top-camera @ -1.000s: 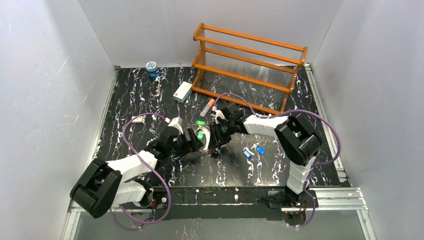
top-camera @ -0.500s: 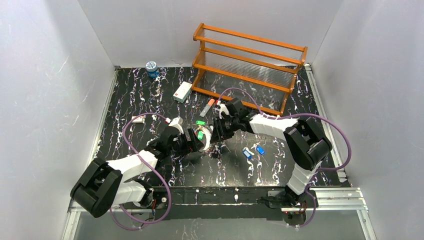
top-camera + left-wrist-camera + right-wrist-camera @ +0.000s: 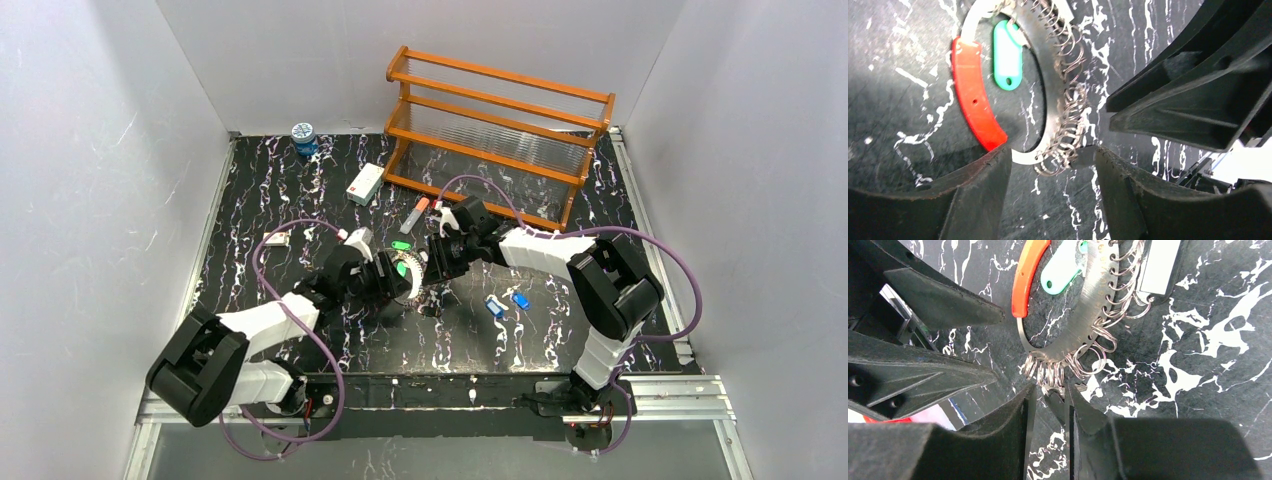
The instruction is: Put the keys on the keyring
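Observation:
The keyring (image 3: 1052, 95) is a curved silver band hung with small split rings, with a red part (image 3: 974, 97); it lies on the black marbled table between both grippers. A green key (image 3: 1007, 54) lies inside its curve. My left gripper (image 3: 1053, 155) is open, its tips on either side of the keyring's lower end and close against it. My right gripper (image 3: 1048, 395) is open by a narrow gap at the split rings (image 3: 1048, 374), with a small dark piece between its fingers, against one finger. Another green key (image 3: 401, 245) and two blue keys (image 3: 493, 307) lie loose.
An orange-and-white tube (image 3: 421, 208), a white box (image 3: 365, 184) and a blue jar (image 3: 303, 137) lie behind the grippers. An orange wooden rack (image 3: 497, 130) stands at the back right. A small white object (image 3: 275, 239) sits at the left.
My left gripper's jaws have narrowed around the keyring's end and the left wrist has shifted slightly. My right arm swung its elbow outward and its jaws narrowed a little.

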`<state>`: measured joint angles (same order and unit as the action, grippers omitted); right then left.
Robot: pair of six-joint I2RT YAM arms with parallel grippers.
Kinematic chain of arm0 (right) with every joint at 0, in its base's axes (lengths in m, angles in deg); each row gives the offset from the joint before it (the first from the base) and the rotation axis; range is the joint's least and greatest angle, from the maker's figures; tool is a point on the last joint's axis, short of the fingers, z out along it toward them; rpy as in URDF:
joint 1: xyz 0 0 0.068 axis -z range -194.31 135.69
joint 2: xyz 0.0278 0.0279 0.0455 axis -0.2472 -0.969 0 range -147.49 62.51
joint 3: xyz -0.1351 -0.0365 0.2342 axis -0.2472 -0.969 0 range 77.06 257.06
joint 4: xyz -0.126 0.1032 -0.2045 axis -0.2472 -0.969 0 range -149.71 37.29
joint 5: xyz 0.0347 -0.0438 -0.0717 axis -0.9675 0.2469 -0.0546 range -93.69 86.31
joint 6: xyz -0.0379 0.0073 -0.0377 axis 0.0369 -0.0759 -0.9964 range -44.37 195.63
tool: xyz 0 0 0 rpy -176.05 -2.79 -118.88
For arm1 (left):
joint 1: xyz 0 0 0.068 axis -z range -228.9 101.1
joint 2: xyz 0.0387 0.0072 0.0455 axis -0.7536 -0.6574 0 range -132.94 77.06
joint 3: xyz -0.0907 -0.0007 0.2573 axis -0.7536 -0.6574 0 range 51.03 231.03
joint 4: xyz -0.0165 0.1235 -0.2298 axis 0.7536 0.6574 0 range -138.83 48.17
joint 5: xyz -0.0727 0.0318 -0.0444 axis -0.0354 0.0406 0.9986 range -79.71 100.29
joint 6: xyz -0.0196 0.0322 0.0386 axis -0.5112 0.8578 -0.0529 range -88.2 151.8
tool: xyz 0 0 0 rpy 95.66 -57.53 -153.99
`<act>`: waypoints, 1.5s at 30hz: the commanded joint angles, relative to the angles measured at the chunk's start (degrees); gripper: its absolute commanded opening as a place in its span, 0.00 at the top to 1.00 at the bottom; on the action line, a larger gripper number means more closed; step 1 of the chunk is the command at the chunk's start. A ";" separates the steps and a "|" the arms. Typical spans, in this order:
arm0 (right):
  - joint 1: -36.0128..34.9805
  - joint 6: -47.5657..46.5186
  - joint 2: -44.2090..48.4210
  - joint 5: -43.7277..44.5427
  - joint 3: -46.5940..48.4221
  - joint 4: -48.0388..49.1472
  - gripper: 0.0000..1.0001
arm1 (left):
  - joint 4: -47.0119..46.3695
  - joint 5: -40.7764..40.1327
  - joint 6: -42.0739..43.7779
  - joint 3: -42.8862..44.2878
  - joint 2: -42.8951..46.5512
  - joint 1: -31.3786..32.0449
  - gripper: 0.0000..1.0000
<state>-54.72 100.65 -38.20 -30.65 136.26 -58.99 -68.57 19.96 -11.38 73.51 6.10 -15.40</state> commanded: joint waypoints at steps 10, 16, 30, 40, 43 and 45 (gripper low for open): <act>0.15 -1.11 1.51 1.31 -1.90 -0.12 0.67 | 11.28 -1.37 -1.83 13.20 -10.29 3.36 0.58; 0.17 -0.38 2.68 -0.22 -5.11 1.64 0.69 | 22.49 -10.34 -1.35 20.54 -13.26 6.43 0.65; 0.22 -0.79 9.69 5.15 -10.40 1.57 0.71 | 38.50 -21.38 -0.77 36.75 -25.53 14.06 0.64; 0.24 -1.37 14.53 10.07 -12.29 0.92 0.71 | 41.75 -27.76 -0.50 39.85 -26.82 16.87 0.66; 0.26 -1.30 14.25 9.85 -12.18 0.99 0.71 | 41.93 -27.59 0.00 40.42 -27.60 17.24 0.70; 0.29 -1.24 14.27 9.78 -12.16 0.97 0.71 | 42.31 -27.51 0.12 41.18 -28.26 17.38 0.71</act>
<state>-54.65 99.84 -24.91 -21.63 124.11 -58.64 -28.92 -4.87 -12.04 112.15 -21.20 1.36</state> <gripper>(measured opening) 0.290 0.301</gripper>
